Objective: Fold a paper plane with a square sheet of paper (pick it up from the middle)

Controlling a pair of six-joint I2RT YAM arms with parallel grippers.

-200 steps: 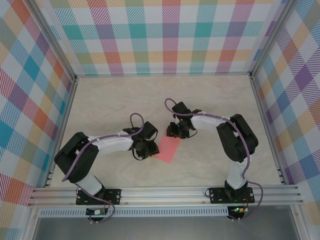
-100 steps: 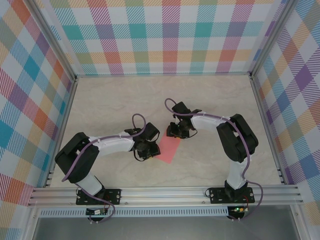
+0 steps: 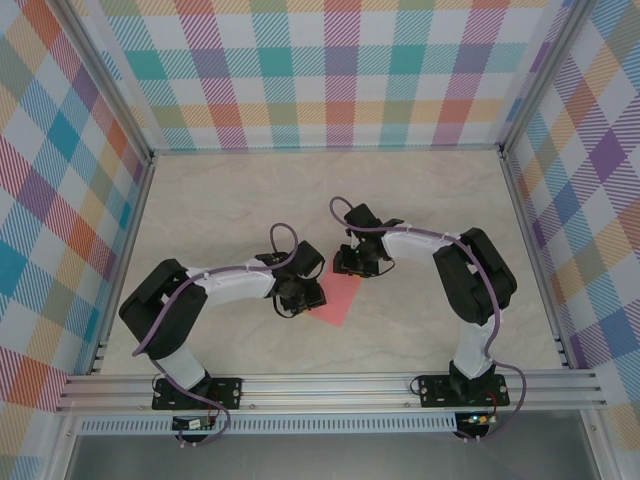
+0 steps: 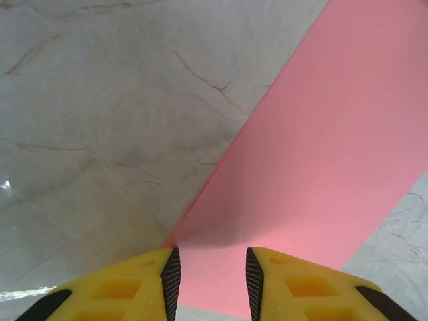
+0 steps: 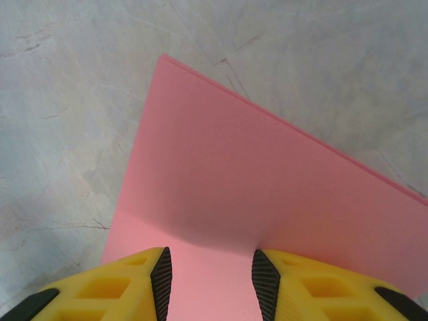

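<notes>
The square sheet of paper [image 3: 338, 300] lies flat mid-table [image 3: 220, 200], apparently folded once into a doubled strip, with the left gripper [image 3: 299, 299] and right gripper [image 3: 351, 266] over opposite ends, jaws parted and gripping nothing, so the nose and wing folds look undone.

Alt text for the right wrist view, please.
A salmon-pink sheet of paper lies flat on a grey marbled table, one corner pointing away, its far edge showing two layers. The right end effector sits at the bottom, its yellow, black-padded fingers apart above the sheet.
</notes>
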